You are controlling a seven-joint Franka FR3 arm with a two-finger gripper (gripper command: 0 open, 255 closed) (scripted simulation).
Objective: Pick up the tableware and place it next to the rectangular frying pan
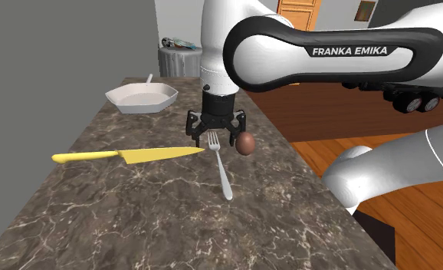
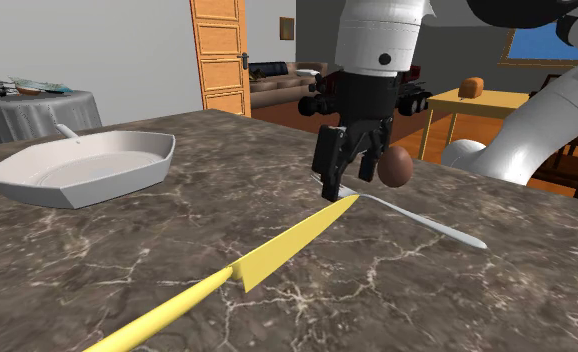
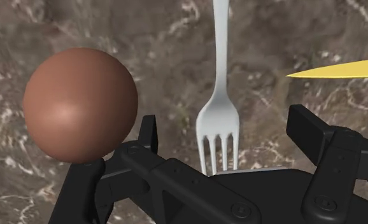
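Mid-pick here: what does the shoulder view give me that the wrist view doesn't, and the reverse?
Shoulder, not wrist: the white pan and the yellow knife at full length, handle included. Wrist, not shoulder: the fork with its four tines lying between the open gripper, its fingers not touching them. Both: fork, brown egg, knife tip, marbled counter.

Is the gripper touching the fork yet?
Apart. In the wrist view the fork has its tines between the open fingers of the gripper, with bare counter showing on both sides of the tines.
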